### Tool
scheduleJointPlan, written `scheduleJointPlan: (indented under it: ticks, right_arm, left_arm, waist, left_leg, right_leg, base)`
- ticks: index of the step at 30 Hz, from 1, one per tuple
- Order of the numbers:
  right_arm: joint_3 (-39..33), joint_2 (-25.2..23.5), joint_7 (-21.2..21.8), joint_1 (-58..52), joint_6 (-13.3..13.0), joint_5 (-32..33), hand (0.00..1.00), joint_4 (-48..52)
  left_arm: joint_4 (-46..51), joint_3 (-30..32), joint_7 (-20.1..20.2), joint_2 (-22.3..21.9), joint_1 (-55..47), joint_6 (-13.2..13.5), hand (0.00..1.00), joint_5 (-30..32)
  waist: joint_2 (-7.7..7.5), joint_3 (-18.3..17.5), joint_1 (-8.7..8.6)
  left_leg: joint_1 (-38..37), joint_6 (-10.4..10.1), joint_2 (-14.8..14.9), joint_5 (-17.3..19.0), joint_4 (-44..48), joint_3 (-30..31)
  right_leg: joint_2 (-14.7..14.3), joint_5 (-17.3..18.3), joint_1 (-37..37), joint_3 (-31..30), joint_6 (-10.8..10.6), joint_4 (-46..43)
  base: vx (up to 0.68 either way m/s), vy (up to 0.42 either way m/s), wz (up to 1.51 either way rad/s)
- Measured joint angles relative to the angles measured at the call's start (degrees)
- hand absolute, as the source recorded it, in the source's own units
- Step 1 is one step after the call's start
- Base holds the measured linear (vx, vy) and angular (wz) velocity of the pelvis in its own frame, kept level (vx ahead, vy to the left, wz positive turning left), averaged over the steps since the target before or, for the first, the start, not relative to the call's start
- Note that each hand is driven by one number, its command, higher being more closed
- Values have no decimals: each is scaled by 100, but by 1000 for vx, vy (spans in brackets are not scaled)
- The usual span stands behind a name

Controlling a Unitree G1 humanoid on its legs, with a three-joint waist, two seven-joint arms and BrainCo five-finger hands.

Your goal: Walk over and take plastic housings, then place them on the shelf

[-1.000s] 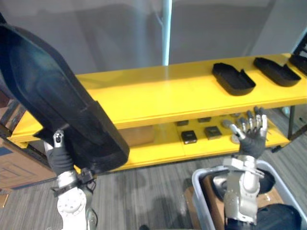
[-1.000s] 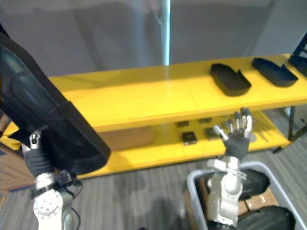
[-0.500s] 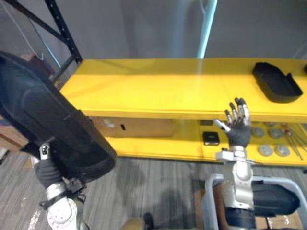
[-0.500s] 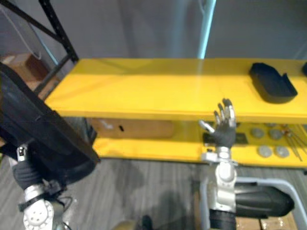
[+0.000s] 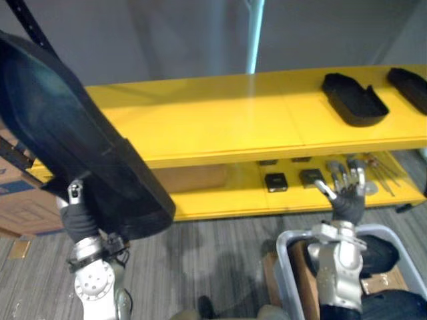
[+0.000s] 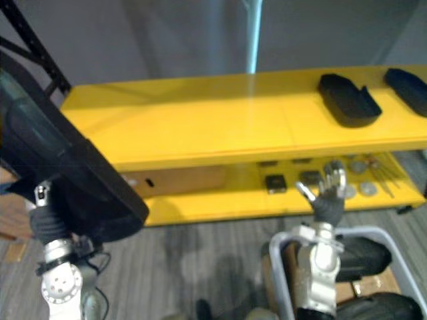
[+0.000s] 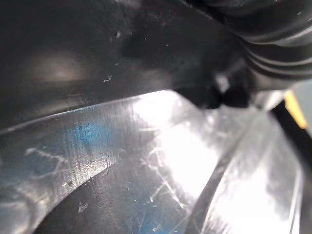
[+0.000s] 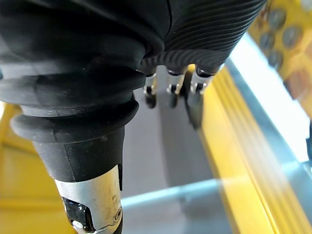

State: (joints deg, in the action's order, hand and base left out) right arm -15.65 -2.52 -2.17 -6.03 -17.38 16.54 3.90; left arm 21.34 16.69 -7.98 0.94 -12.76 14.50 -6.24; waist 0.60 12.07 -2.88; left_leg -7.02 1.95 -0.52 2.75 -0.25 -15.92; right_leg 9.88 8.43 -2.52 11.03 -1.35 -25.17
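Observation:
A large black plastic housing (image 5: 67,133) is held up at the left, tilted, its lower end near the front edge of the yellow shelf (image 5: 220,123). My left hand (image 5: 79,215) grips its lower end from beneath, thumb on the front face; the left wrist view looks along its glossy surface (image 7: 122,161). My right hand (image 5: 347,193) is raised, open and empty, with straight fingers (image 8: 170,92) in front of the lower shelf. Two more black housings (image 5: 353,100) (image 5: 408,85) lie on the top shelf at the right.
The lower shelf (image 5: 227,200) carries small black blocks (image 5: 275,181), round discs (image 6: 363,188) and a cardboard box (image 5: 190,179). A grey bin (image 5: 287,267) holding black housings (image 5: 380,253) stands below my right arm. Another cardboard box (image 5: 20,207) sits at the far left.
The camera has swung, so the shelf shifts in view. The housing stays raised in my left hand. My right hand stays open and now sits lower against the shelf.

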Motion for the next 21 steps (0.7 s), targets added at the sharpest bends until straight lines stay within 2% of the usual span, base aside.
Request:
scheduleJointPlan:
  ticks: [2, 3, 4, 5, 7, 10, 12, 14, 16, 18, 19, 20, 21]
  right_arm:
    - [-14, -107, 212, -283, -23, 2, 0, 295]
    - [-28, -110, 254, -360, -30, 1, 0, 384]
    - [-49, -108, 335, -470, -30, 4, 0, 526]
    - [-83, -72, 347, -494, -31, 5, 0, 577]
    - [-129, -3, 345, -477, -38, 13, 0, 614]
    - [-107, 46, 308, -354, -39, -45, 0, 674]
    - [-112, 65, 202, -264, -41, -40, 0, 832]
    - [-108, 64, 187, -198, -46, -41, 0, 1011]
    - [-75, 56, 146, -188, -46, -43, 0, 1136]
    - [-59, 53, 110, -193, -50, -27, 0, 1134]
    - [-27, 26, 94, -225, -59, 0, 0, 1120]
    - [-3, 28, 85, -247, -65, 15, 0, 1107]
    - [13, 59, 83, -269, -107, 18, 0, 1109]
  left_arm:
    - [-15, -2, -60, 109, -99, 11, 100, 13]
    - [-13, -2, -76, 104, -123, 14, 100, 38]
    - [3, -37, -92, 95, -221, 18, 100, 64]
    - [0, -187, -100, 57, -336, 17, 100, 62]
    - [66, -407, -62, 37, -490, 18, 100, 62]
    - [283, -519, -27, -110, -499, 17, 100, 70]
    - [362, -630, -27, -150, -405, 20, 100, 71]
    - [376, -688, 4, -149, -325, 20, 100, 65]
    - [397, -682, 26, -146, -299, 20, 100, 58]
    - [397, -680, 23, -137, -312, 21, 100, 52]
    - [379, -680, 23, -126, -287, 21, 100, 53]
    - [366, -690, 25, -135, -289, 20, 100, 51]
    - [357, -714, 33, -145, -349, 20, 100, 33]
  waist:
    - [-122, -6, -98]
    - [-155, -21, -107]
    - [-252, -66, -101]
    - [-238, -104, -114]
    - [-60, -200, -77]
    - [115, -268, -3]
    - [129, -290, 65]
    - [114, -298, 64]
    - [84, -318, 102]
    - [99, -325, 148]
    - [61, -282, 165]
    - [45, -259, 168]
    - [111, -211, 223]
  left_leg:
    - [75, -89, 63, 206, 229, -53]
    - [106, -127, 61, 249, 294, -56]
    - [106, -187, 7, 292, 336, -93]
    - [82, -233, 49, 309, 337, -70]
    - [112, -311, 184, 269, 283, -69]
    - [116, -430, 351, 232, 237, -56]
    - [122, -461, 390, 253, 236, -37]
    - [118, -475, 392, 267, 234, -4]
    - [129, -451, 403, 400, 374, -7]
    - [329, -475, 529, 718, 1009, -26]
    - [717, -432, 657, 920, 2017, -33]
    - [1008, -409, 765, 929, 2730, -20]
    - [1489, -318, 1034, 775, 4029, 62]
  right_leg:
    - [-121, -77, -34, -178, -36, 557]
    - [-121, -153, -33, -178, -59, 734]
    - [-99, -282, -30, -190, -102, 1069]
    - [-140, -371, 54, -151, -229, 1199]
    - [-305, -518, 132, -91, -208, 1575]
    - [-526, -850, 412, 5, -162, 2141]
    - [-579, -882, 498, 46, -150, 2295]
    - [-582, -883, 594, 148, -152, 2395]
    - [-591, -865, 668, 141, -156, 2479]
    - [-623, -753, 700, 114, -134, 2453]
    - [-611, -645, 763, 84, -128, 2429]
    - [-597, -597, 781, 72, -94, 2377]
    - [-630, -502, 883, -37, -58, 2243]
  base:
    - [-18, -55, -17]
    - [-25, -80, -9]
    - [23, -95, -3]
    - [69, -105, -2]
    - [122, -86, 3]
    - [172, -78, 4]
    - [135, -47, 9]
    - [96, -17, 18]
    - [77, 12, -1]
    - [60, 23, -8]
    - [0, 0, 0]
    - [-18, 19, -18]
    - [18, 42, -36]
